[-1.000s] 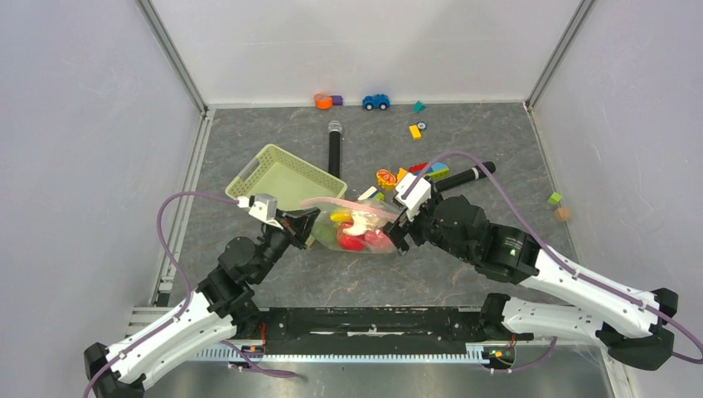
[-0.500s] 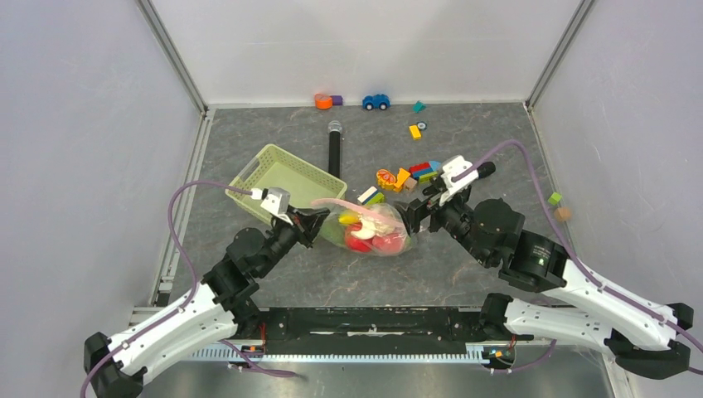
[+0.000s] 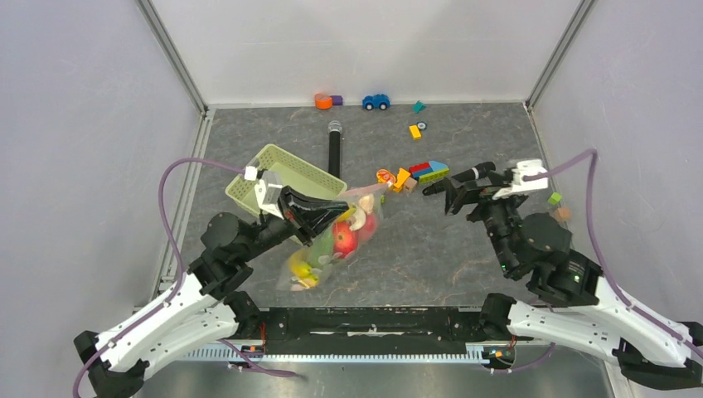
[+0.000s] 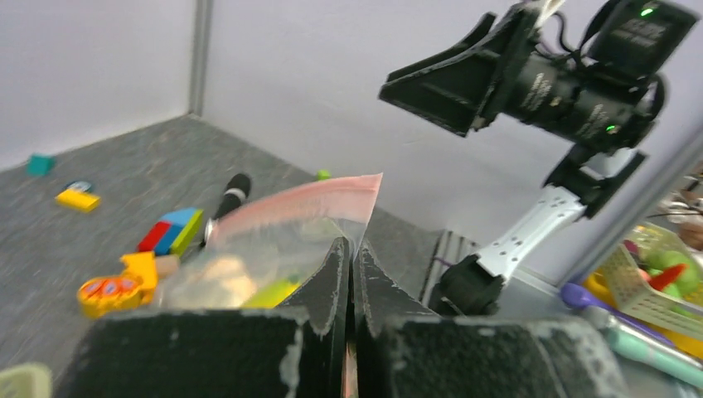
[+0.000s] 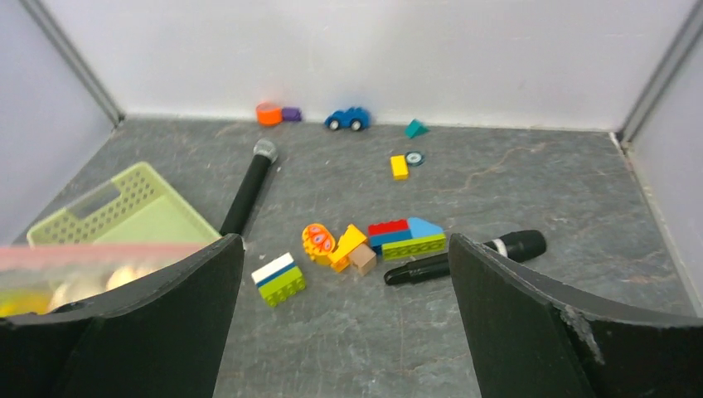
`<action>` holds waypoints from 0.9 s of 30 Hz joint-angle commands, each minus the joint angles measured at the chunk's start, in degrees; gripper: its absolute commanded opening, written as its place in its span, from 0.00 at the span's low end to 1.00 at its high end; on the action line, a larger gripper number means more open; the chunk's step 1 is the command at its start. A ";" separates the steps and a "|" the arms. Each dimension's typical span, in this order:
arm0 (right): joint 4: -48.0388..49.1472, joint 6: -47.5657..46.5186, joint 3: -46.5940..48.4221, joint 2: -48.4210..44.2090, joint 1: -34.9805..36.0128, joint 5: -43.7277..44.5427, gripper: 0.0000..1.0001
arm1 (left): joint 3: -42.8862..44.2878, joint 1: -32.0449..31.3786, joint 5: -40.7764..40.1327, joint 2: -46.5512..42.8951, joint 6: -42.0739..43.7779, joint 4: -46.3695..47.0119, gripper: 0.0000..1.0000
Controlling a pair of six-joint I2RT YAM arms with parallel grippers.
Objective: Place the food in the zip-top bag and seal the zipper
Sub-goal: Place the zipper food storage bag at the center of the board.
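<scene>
L gripper fingers are pressed shut on the zip-top bag, pinching the clear film just below the zipper; in the wrist view the pink strip stands above the fingertips. Bag hangs from the pinch over the near-left part of the table, just in front of the pale green basket. Can't tell if its bottom touches the surface. The food is inside: red tomato mid-bag, yellow banana at the low end, green + pale pieces btwn, too blurred to name. Zipper sealed or not: can't tell. R gripper is well apart from the bag, to its right, fingers spread wide w/ nothing in them. Near it, toward the far-right side: coloured blocks and a black mic. Another mic lies beside the basket, and a blue toy car sits at the far edge.
</scene>
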 commanded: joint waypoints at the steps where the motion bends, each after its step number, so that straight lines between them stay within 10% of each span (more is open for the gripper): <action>1: 3.70 -2.20 0.62 -3.66 -0.21 9.24 0.98 | 9.08 0.09 10.88 7.33 -6.32 12.24 0.02; 15: 4.89 -5.17 -1.17 -9.58 -0.22 20.82 0.98 | 17.50 -2.20 23.56 54.31 -53.39 63.94 0.02; 21: 6.73 -6.85 -2.99 -10.06 -0.21 21.35 0.98 | 27.31 -0.94 24.26 67.38 -47.48 51.89 0.02; 27: 6.73 -7.43 -3.30 -9.60 -0.21 21.55 0.98 | 42.89 0.18 16.68 75.69 -23.01 17.23 0.08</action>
